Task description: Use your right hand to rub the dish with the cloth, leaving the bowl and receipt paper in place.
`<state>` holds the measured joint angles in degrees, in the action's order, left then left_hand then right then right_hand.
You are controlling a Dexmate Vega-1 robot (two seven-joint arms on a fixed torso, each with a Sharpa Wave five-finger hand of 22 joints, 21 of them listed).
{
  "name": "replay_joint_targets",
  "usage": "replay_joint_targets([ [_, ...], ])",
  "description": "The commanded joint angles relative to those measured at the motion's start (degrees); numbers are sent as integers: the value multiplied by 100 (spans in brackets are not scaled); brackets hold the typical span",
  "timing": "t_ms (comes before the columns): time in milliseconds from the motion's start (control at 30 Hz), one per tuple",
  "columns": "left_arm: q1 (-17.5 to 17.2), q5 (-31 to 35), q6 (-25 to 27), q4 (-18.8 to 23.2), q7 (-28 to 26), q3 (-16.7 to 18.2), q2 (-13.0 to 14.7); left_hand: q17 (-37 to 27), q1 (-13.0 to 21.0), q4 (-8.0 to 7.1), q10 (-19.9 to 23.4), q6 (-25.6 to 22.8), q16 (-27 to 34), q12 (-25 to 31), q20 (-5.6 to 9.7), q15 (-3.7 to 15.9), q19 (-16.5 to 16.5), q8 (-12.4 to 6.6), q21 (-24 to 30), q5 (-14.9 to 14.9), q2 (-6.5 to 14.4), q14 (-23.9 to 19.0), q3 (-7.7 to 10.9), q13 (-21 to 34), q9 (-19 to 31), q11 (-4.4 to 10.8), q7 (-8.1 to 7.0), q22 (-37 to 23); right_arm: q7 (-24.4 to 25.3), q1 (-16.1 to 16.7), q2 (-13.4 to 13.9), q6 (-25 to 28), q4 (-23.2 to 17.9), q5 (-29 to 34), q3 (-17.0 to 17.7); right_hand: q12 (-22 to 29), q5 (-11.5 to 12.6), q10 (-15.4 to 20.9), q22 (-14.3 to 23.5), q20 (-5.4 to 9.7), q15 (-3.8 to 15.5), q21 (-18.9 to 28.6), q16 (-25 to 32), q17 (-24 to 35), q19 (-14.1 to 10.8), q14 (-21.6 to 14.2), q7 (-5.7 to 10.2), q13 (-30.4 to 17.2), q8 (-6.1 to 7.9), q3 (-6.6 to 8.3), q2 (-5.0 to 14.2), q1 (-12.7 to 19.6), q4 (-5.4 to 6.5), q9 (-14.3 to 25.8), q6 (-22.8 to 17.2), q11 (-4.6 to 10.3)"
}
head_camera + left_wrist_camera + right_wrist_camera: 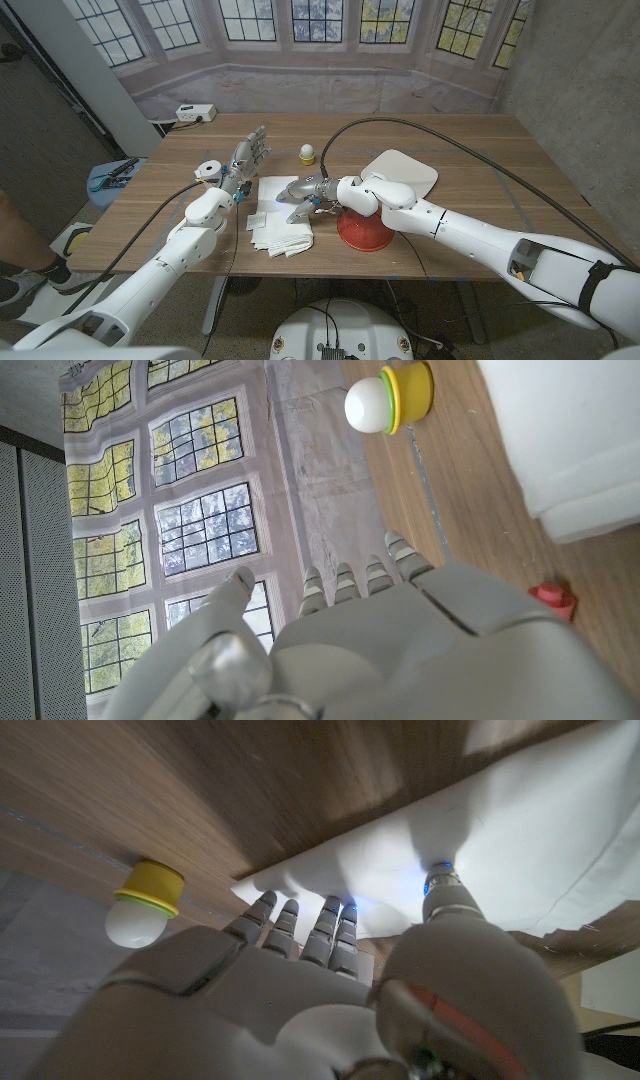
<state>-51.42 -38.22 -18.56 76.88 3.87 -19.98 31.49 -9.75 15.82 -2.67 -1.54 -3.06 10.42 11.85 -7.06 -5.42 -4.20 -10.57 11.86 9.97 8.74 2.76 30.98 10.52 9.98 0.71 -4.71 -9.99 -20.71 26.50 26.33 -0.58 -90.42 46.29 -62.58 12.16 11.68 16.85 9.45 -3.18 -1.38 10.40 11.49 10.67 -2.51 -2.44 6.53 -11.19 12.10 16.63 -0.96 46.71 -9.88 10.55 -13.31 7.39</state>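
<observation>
A white cloth (283, 236) lies at the table's middle, flat at its far part and rumpled at its near part. My right hand (305, 192) reaches over the cloth's flat part with its fingers stretched out and its thumb apart, holding nothing. In the right wrist view the fingertips (338, 910) are at the cloth (500, 850); whether they touch it I cannot tell. A white dish (405, 168) lies behind my right forearm. A red bowl (363, 232) stands upside down just under that forearm. A white roll of receipt paper (208, 170) sits by my left hand (245, 160), whose fingers are spread and hold nothing.
A yellow egg cup with a white egg (307, 153) stands beyond the cloth, also seen as the egg cup (390, 400) from the left wrist. A small red piece (553, 598) lies on the wood. A white power strip (195, 113) sits at the far left edge.
</observation>
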Motion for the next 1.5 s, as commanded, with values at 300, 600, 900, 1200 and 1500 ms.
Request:
replay_joint_targets([
  [300,2,-59,-45,-86,84,-7,-52,-7,20,46,28,-38,-14,-4,3,1,-49,0,-15,9,-34,-54,37,15,22,-6,13,-27,763,110,45,-195,228,292,-83,200,160,656,20,17,272,85,170,42,-178,-487,165,-79,187,130,-135,272,13,21,-673,104],
  [600,-66,-91,-25,-54,57,20,-29,-8,19,56,34,-44,-17,-3,9,4,-52,-1,-16,8,-35,-48,43,16,23,-10,7,-28,1016,103,9,-308,399,358,-118,280,238,975,17,48,424,100,233,46,-326,-770,220,-113,243,199,-216,411,12,25,-1006,172],
  [900,-54,-102,-23,-86,87,7,-46,-8,16,65,37,-69,-13,-4,8,-11,-55,-9,-17,6,-37,-61,48,17,24,-7,14,-28,1589,177,22,-413,513,488,-101,476,361,1681,12,192,700,101,325,58,-605,-1289,354,-167,389,330,-314,551,47,28,-1773,288],
  [1200,-41,-92,-18,-92,107,-26,-71,-9,13,77,35,-85,-14,-6,8,-10,-71,-12,-13,4,-39,-62,55,17,26,4,20,-29,1892,260,62,-415,545,543,-66,599,440,2219,4,242,873,92,331,57,-831,-1598,436,-185,467,450,-378,632,64,27,-2319,426],
  [1500,-37,-73,33,-51,81,-63,-83,-9,13,87,48,-102,-13,-3,9,-4,-83,-15,-11,4,-38,-68,62,17,27,-14,10,-29,2317,374,116,-407,550,574,12,737,513,2976,3,374,1069,78,354,51,-1146,-2101,546,-163,566,626,-451,709,76,17,-3064,483],
])
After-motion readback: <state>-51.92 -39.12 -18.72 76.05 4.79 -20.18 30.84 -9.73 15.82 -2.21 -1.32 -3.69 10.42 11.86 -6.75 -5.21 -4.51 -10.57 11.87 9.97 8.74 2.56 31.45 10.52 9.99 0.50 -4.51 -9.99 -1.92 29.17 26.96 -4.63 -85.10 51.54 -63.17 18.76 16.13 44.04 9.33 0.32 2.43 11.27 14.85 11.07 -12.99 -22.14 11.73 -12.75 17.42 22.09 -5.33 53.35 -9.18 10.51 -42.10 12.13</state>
